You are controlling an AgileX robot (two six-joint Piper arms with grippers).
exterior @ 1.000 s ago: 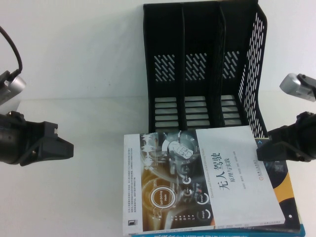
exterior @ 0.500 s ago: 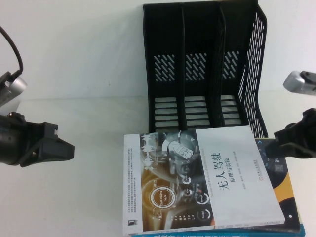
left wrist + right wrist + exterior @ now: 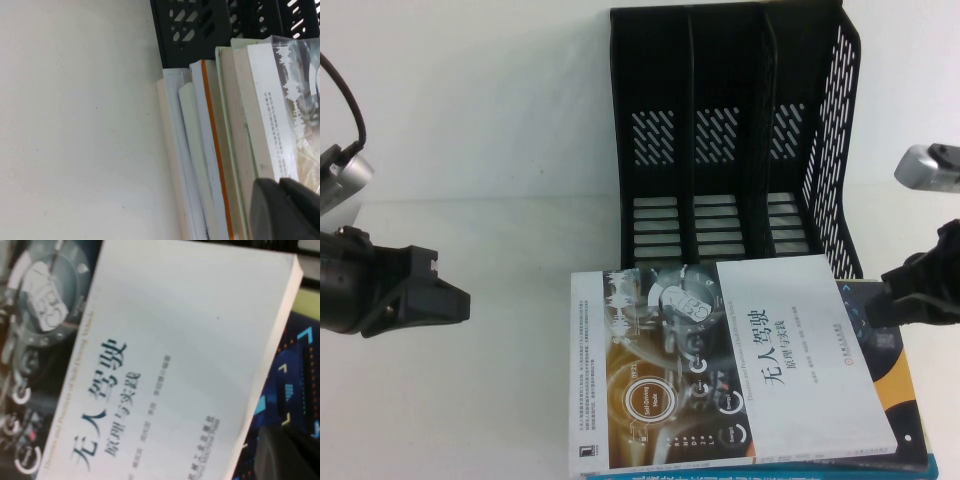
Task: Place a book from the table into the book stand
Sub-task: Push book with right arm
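Observation:
The book [image 3: 790,350], white cover with a dark dashboard photo on its left half, lies flat on top of a stack on the white table [image 3: 500,240], just in front of the black book stand [image 3: 730,130], whose three slots are empty. My left gripper [image 3: 458,300] is shut and empty, hovering left of the stack; its wrist view shows the fingers [image 3: 280,200] by the book's edge [image 3: 272,100]. My right gripper [image 3: 882,303] is shut and empty, just off the book's right edge, over the navy book. The right wrist view shows the white cover [image 3: 175,355].
A dark navy book [image 3: 890,370] and a teal-edged book [image 3: 770,473] lie under the top book. The left wrist view shows several stacked books' page edges [image 3: 200,150]. The stand's perforated right wall [image 3: 835,150] rises near my right gripper.
My right gripper has drawn back to the right, away from the book's right edge. The left arm and the book have not moved.

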